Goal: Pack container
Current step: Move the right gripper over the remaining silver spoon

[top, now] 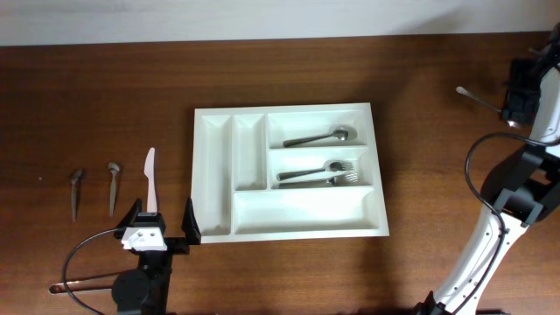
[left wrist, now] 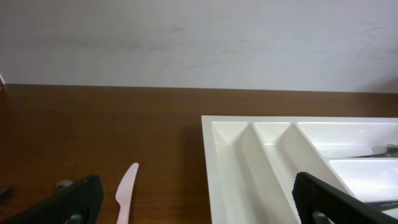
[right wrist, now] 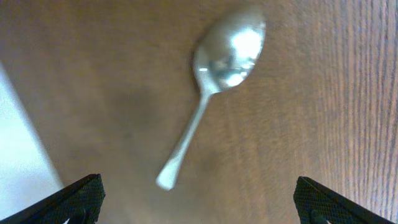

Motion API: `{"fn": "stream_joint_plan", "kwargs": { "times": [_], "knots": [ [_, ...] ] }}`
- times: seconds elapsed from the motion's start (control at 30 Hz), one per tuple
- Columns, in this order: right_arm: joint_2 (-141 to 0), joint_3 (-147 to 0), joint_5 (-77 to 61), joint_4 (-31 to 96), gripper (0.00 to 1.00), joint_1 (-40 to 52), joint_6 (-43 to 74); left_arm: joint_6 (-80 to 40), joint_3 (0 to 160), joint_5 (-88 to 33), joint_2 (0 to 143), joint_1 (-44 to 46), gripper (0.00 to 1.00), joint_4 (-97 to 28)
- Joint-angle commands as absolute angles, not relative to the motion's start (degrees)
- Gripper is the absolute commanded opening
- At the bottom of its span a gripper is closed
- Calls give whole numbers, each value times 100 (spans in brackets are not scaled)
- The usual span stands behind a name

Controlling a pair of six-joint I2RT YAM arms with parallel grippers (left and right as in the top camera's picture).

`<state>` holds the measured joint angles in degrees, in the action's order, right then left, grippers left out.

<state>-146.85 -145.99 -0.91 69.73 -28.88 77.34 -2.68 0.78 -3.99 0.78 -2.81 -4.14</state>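
The white container lies in the middle of the table, with a spoon in its upper wide compartment and forks in the middle one. A pale pink plastic knife lies left of it, also the knife in the left wrist view. My left gripper stands open at the tray's near left corner, holding nothing. At the far right my right gripper hovers open over a loose metal spoon, its bowl pointing away from the fingers.
Two small metal spoons lie at the far left. Another utensil handle lies by the left arm's base. The right arm's cable loops beside the tray's right side.
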Motion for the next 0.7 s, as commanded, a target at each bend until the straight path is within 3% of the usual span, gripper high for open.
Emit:
{"fn": "stream_joint_plan", "kwargs": {
  "times": [0.0, 0.47, 0.5, 0.6, 0.63, 0.67],
  "knots": [
    [-14844, -14538, 30, 7072, 99, -2869, 7852, -303, 49, -338, 34, -316, 99, -436],
    [-14857, -14536, 30, 7116, 99, -2976, 7828, -303, 49, -338, 34, -316, 99, -436],
    [-14857, -14536, 30, 7113, 94, -2976, 7828, -303, 49, -338, 34, -316, 99, -436],
    [-14857, -14536, 30, 7081, 22, -2976, 7830, -303, 49, -338, 34, -316, 99, -436],
    [-14857, -14536, 32, 7035, 5, -2976, 7830, -303, 49, -338, 34, -316, 99, -436],
    [-14857, -14536, 40, 6980, 4, -2976, 7830, -303, 49, -338, 34, -316, 99, -436]
  ]
}}
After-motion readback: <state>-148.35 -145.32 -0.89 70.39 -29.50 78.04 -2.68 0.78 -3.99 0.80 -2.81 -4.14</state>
